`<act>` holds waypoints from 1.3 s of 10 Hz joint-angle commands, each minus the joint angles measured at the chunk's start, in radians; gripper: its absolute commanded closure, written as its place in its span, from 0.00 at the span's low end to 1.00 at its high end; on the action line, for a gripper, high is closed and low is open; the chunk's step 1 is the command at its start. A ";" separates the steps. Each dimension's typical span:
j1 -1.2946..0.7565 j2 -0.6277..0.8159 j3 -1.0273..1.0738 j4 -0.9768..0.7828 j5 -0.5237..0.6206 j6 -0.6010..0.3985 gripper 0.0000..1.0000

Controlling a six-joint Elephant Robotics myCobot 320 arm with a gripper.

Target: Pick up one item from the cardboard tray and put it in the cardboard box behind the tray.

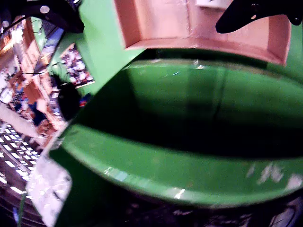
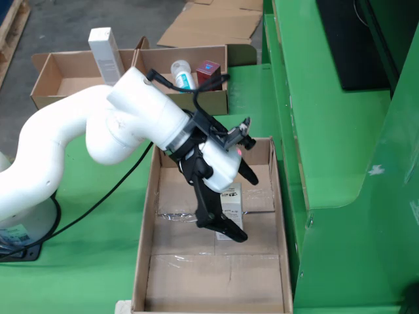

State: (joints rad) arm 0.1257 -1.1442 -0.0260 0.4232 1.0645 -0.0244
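Closest to the fixed camera is the long cardboard tray point(image 2: 213, 261), its floor mostly bare and taped. The white arm point(image 2: 85, 137) leans over it, and the black gripper point(image 2: 242, 206) hangs tilted above the tray's middle with its jaws spread wide, holding nothing. Under it a small white box point(image 2: 231, 198) lies flat on the tray floor. Behind the tray, the cardboard box point(image 2: 180, 98) holds a white bottle point(image 2: 182, 73) and a red carton point(image 2: 208, 70).
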 commanded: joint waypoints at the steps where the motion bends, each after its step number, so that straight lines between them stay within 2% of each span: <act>1: -0.017 0.036 0.026 -0.315 0.437 -0.001 0.00; 13: -0.016 0.038 0.026 -0.335 0.455 -0.005 0.00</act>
State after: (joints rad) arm 0.1164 -1.1442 -0.0260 0.0782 1.5200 -0.0229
